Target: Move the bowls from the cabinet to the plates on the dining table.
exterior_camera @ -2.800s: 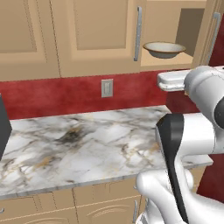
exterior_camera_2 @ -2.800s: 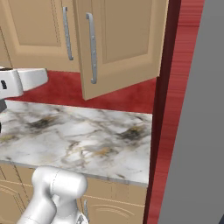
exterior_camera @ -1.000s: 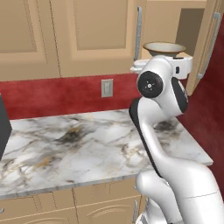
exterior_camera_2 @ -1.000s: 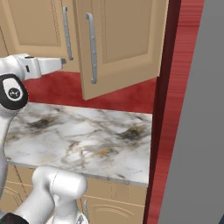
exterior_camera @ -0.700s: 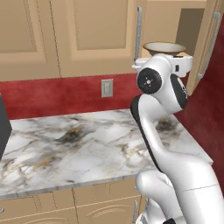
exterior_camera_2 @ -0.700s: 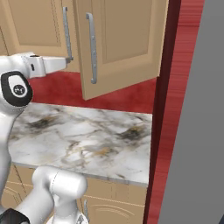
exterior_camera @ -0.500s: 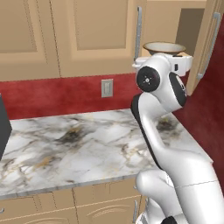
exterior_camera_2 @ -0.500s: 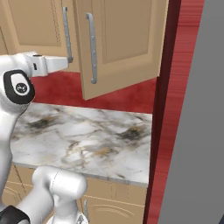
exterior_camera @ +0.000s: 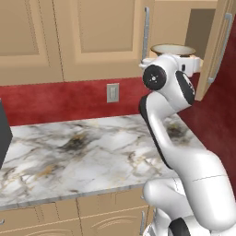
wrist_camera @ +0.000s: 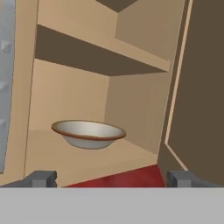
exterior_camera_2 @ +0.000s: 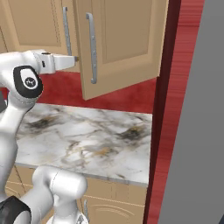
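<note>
The arm is raised to the height of the open cabinet (exterior_camera: 173, 20), its pincer (wrist_camera: 111, 178) pointed into the opening with the jaws spread wide and nothing between them. In the hand view the two dark finger tips (wrist_camera: 41, 178) sit far apart at the bottom, framing the lower shelf (wrist_camera: 83, 159).

On that shelf rests a shallow bowl (wrist_camera: 89, 134), pale outside with a thin brown rim, upright and set toward the left of the compartment. It lies ahead of the pincer and apart from it. In the left base view its rim (exterior_camera: 173, 49) peeps over the arm's wrist. A second shelf board (wrist_camera: 100, 54) crosses above it, leaving a low slot; whether the bowl has anything in it is hard to make out at this angle.

The swung-out cabinet door (exterior_camera_2: 118, 46), with its long silver bar handle (exterior_camera_2: 91, 48), stands just to the right of the pincer and borders the opening closely. A closed door with a handle (exterior_camera: 146, 32) flanks the left side. Below are a red wall with a pale outlet plate (exterior_camera: 112, 92) and the marble bench (exterior_camera: 87, 154). A grey slab (exterior_camera_2: 194, 131) rises at the far right.
</note>
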Robot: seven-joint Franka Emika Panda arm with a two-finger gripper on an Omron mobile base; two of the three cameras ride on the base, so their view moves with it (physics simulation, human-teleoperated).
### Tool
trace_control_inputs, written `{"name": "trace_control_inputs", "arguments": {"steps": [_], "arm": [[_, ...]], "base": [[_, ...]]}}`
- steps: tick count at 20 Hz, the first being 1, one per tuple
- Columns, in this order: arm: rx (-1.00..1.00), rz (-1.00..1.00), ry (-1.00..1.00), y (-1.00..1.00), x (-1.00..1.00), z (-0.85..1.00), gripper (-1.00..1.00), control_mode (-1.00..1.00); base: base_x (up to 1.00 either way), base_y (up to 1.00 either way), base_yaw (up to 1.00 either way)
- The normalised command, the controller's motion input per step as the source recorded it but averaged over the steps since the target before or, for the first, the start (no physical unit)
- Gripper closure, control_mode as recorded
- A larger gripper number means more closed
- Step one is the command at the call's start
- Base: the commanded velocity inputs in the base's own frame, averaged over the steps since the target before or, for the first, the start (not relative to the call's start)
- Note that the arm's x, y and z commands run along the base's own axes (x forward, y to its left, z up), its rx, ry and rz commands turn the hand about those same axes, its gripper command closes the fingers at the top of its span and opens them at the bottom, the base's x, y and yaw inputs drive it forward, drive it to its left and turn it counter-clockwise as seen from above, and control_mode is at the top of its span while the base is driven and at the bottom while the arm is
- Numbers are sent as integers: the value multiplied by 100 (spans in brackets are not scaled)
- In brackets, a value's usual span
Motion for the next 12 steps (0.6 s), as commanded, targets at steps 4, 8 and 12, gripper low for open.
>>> {"name": "trace_control_inputs", "arguments": {"steps": [4,8,12], "arm": [[5,2,0,-17,23,0,-100,-100],[4,3,0,-17,23,-3,-100,-100],[2,4,0,-6,31,-5,-100,-100]], "base": [[0,0,0],[0,0,0],[0,0,0]]}}
